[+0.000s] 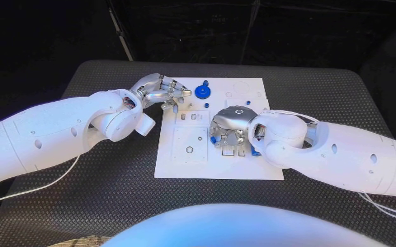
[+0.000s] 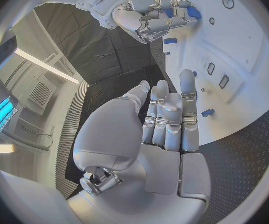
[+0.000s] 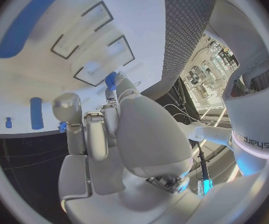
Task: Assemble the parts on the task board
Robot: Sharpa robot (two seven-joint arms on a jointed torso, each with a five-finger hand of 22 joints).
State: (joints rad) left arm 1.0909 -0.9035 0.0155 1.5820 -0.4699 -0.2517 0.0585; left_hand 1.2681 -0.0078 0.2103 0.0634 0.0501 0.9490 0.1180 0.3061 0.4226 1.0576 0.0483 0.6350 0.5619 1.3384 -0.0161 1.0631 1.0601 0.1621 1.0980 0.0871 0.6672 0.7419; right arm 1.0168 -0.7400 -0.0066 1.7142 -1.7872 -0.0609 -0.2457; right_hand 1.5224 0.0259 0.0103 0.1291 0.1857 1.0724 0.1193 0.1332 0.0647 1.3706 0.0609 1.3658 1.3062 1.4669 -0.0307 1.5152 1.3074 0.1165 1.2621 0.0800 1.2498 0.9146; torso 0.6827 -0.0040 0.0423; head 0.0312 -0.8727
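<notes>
A: Status at that frame? Hands first.

B: Right hand [image 1: 229,128] was down on the task board [image 1: 186,164], fingers curled over the lower-right slots. You had a small blue part [image 3: 111,79] at its fingertips, just by a rectangular slot [image 3: 103,59]. Pinched or only touched, I couldn't tell.

A: Left?

B: Left hand [image 1: 155,94] hovered at the board's upper-left edge, fingers partly bent and a little apart, holding nothing.

A: Parts?

B: Blue round part [image 1: 203,91] stood near the board's top, just beside your left fingers. A long blue piece [image 3: 36,112] and a tiny one [image 3: 8,122] lay on the board near the right hand. Another small blue piece [image 2: 208,112] sat by the board's edge.

A: Progress?

B: Early to middle, I'd judge. Several slots looked open, loose pieces were left to seat.
</notes>
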